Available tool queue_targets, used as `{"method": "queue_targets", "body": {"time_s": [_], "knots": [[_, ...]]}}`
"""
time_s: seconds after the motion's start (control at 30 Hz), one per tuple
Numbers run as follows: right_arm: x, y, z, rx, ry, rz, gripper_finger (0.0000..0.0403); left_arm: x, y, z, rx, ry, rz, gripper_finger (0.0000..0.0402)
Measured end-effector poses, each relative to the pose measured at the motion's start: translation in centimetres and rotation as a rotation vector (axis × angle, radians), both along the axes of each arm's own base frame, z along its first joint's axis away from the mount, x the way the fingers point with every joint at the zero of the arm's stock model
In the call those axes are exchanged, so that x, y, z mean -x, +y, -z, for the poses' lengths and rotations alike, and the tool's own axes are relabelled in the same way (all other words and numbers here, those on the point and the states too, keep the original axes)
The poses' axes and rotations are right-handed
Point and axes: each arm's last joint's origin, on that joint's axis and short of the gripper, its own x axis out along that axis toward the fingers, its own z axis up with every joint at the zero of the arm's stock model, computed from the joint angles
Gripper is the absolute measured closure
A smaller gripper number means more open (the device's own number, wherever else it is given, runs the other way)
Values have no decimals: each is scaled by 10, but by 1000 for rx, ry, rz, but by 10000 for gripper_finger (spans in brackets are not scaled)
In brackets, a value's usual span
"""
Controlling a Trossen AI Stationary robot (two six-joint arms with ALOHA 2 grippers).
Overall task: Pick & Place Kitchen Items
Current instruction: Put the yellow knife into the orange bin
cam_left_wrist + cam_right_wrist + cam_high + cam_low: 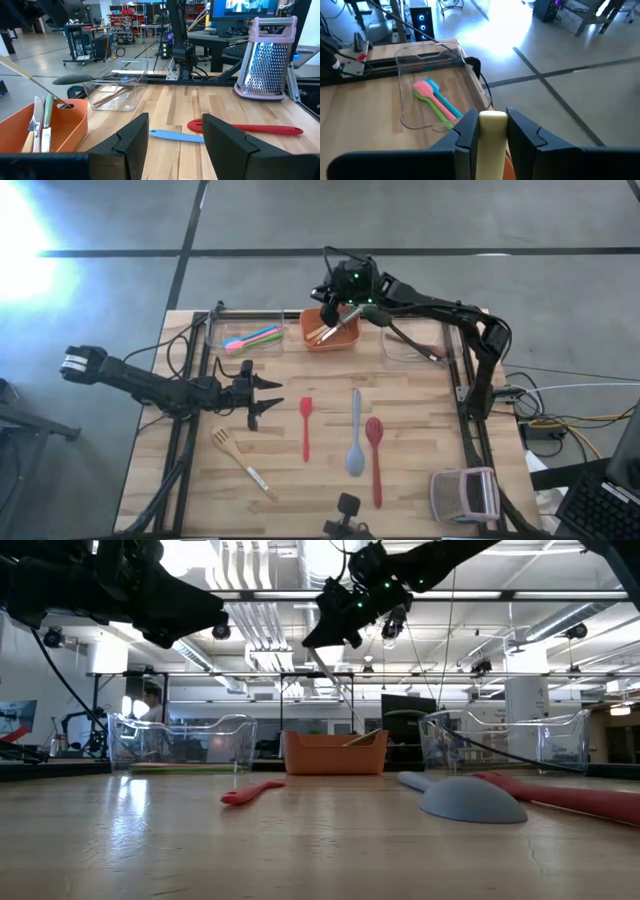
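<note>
Grey spoon [470, 798] lies nearest, lower right, awaiting pickup. Right gripper [492, 131] pinches pale wooden handle [492, 145] above orange bin [330, 332], top centre, ready to drop. Left gripper [268, 396] waits mid-left, jaws apart, empty.

Grey concrete floor [420, 220], white ceiling pipes [250, 610], bright glare.

Bright even indoor light, white glare blown out at the high view's upper left floor, ceiling tube lights flaring in the low view, sheen on the table [150, 830], near grey spoon [470, 800] soft, floor glare in the right wrist view
</note>
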Motion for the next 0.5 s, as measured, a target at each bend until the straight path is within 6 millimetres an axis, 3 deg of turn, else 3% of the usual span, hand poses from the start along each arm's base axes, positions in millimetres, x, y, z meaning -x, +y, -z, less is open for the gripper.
{"method": "queue_targets", "body": {"time_s": [0.3, 0.5], "knots": [[3, -13, 7, 23, 18, -8, 339, 0, 1, 0, -1, 0, -26, 216], [-8, -26, 43, -45, 75, 13, 339, 0, 1, 0, -1, 1, -27, 216]]}}
